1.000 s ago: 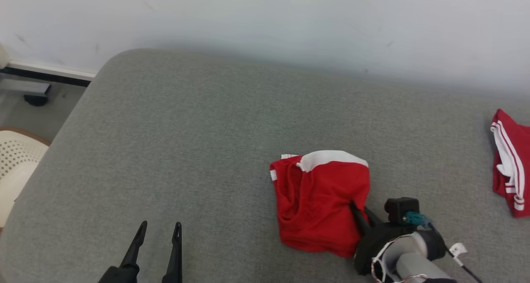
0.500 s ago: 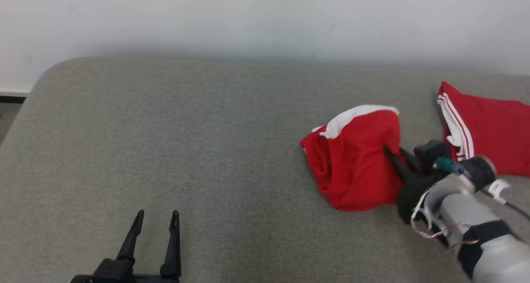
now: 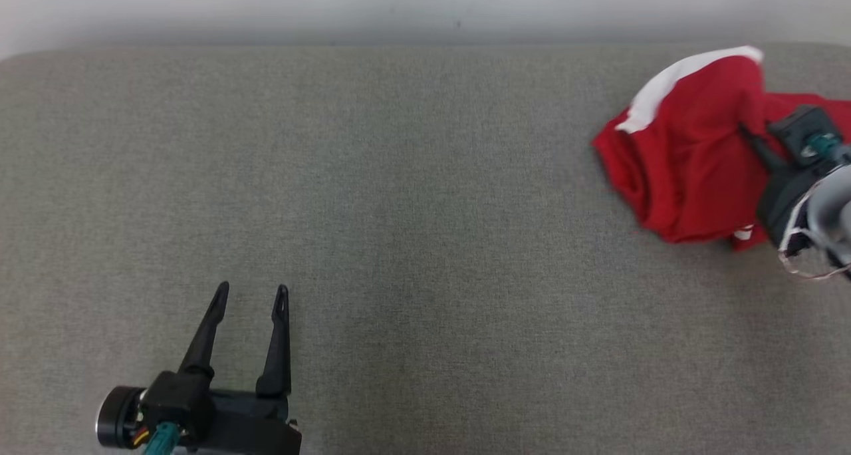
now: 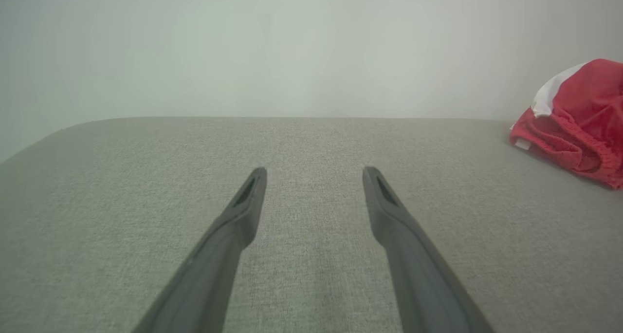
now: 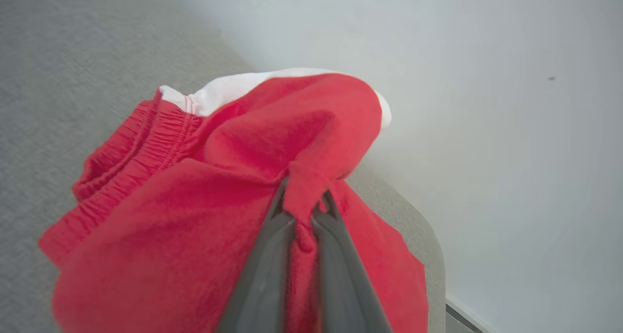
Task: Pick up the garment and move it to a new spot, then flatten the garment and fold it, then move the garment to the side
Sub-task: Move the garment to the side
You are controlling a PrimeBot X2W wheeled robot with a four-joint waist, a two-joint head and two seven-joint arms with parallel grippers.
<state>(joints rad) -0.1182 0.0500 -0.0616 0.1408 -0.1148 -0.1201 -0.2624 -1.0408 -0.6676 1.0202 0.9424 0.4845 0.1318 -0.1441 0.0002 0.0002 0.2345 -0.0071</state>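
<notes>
The garment (image 3: 678, 169) is a pair of red shorts with a white band, bunched up at the far right of the grey padded surface (image 3: 399, 175). My right gripper (image 3: 748, 136) is shut on a fold of its red cloth, and the pinch shows close up in the right wrist view (image 5: 304, 196), with the garment (image 5: 185, 196) hanging around the fingers. The left gripper (image 3: 251, 294) rests open and empty at the lower left, far from the cloth. In the left wrist view its fingers (image 4: 243, 211) point over bare fabric, with the garment (image 4: 579, 123) at the right edge.
A second red garment with white stripes (image 3: 743, 237) lies under and behind the held one at the right edge. A pale wall (image 3: 425, 2) runs along the far side of the surface. In the right wrist view the surface's rounded corner (image 5: 428, 245) is just past the held cloth.
The head camera has swung, shifting the whole picture. My right gripper has carried the garment rightward until it overlaps the second red garment. The left gripper stays open.
</notes>
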